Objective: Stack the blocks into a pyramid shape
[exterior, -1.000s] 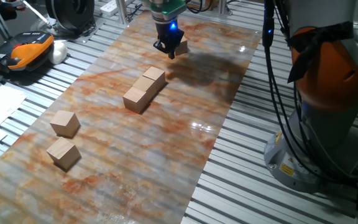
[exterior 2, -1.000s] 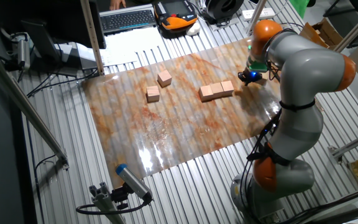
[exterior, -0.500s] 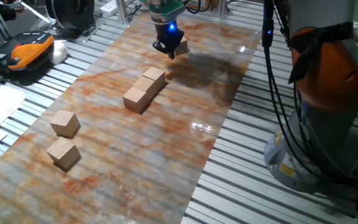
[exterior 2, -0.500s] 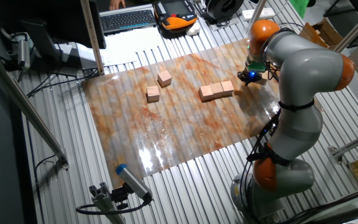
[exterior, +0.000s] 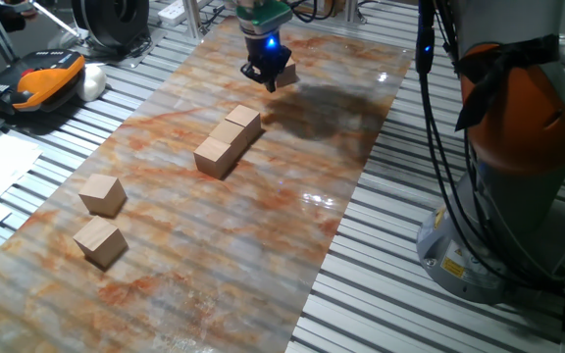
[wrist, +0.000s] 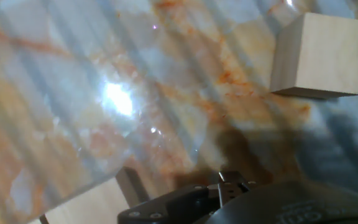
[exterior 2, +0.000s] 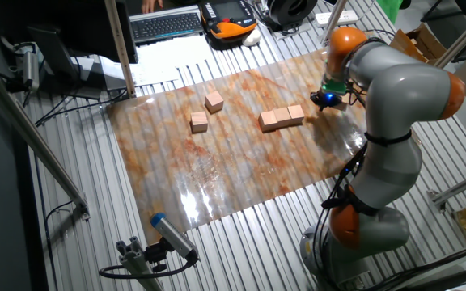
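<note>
My gripper (exterior: 266, 76) hangs low over the far end of the marbled board, right beside a tan block (exterior: 286, 72). The same gripper (exterior 2: 325, 99) shows at the board's right end in the other fixed view. In the hand view that block (wrist: 319, 56) lies on the board at the upper right, not between the fingers. The corner of another block (wrist: 89, 205) shows at the lower left. A short row of blocks (exterior: 228, 141) lies mid-board, with two loose blocks (exterior: 102, 193) (exterior: 99, 241) nearer the front. The fingertips are too dark and small to read.
The marbled board (exterior: 292, 186) lies on a slatted metal table. An orange and black device (exterior: 47, 78) and papers sit at the left. The arm's orange and grey base (exterior: 518, 176) stands at the right with hanging cables (exterior: 439, 147).
</note>
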Available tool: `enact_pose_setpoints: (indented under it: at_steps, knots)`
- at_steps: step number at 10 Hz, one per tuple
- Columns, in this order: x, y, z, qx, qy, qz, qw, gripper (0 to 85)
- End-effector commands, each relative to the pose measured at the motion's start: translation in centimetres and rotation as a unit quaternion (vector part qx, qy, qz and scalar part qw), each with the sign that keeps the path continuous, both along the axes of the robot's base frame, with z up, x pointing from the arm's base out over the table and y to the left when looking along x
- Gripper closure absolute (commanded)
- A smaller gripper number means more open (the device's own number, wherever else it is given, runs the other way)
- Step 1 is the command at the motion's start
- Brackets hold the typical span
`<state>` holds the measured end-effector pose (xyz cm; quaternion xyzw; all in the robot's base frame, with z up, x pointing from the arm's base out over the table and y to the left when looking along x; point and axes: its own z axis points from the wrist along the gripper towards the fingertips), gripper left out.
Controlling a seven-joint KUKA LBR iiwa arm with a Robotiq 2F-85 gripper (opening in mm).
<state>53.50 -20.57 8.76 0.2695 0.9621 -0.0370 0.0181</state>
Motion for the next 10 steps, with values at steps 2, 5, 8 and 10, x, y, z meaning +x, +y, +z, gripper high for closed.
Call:
enact_pose_setpoints:
  at_steps: [2, 5, 8, 10]
  knots:
    - [0.4, -1.2, -0.1, -0.012, -0.013, -0.013, 0.9998, 85.0]
    - [1.19, -4.4, -1.3, -0.01, -0.016, 0.018, 0.9997, 85.0]
    - [1.45, -7.3, -2.0, -0.003, -0.02, 0.041, 0.9989, 85.0]
    - [1.69, -7.9, -1.2, 0.004, -0.017, 0.042, 0.9989, 85.0]
